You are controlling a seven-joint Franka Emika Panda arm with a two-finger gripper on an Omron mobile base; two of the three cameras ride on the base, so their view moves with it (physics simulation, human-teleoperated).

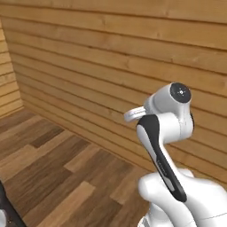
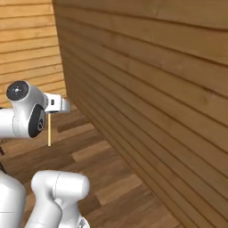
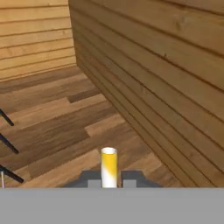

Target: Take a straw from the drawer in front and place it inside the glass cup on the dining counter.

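While the arm stands raised before a wood-plank wall [image 2: 151, 89], the gripper [image 3: 109, 180] is closed on the straw [image 3: 108, 167], which sits pinched between its two dark fingertips [image 3: 130, 177] and projects straight down below them. In the right base view the straw [image 2: 49, 129] hangs upright below the hand, above the wood-plank floor [image 2: 102, 160]. Wall: just to the gripper's right. Floor: ahead and left.

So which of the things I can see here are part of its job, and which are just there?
Part of the job:
- the straw, pale yellow, gripped upright between the fingertips
- the hand, shut on the straw

Just there:
- the plank wall
- the wood floor
- thin dark legs at the hand view's edge
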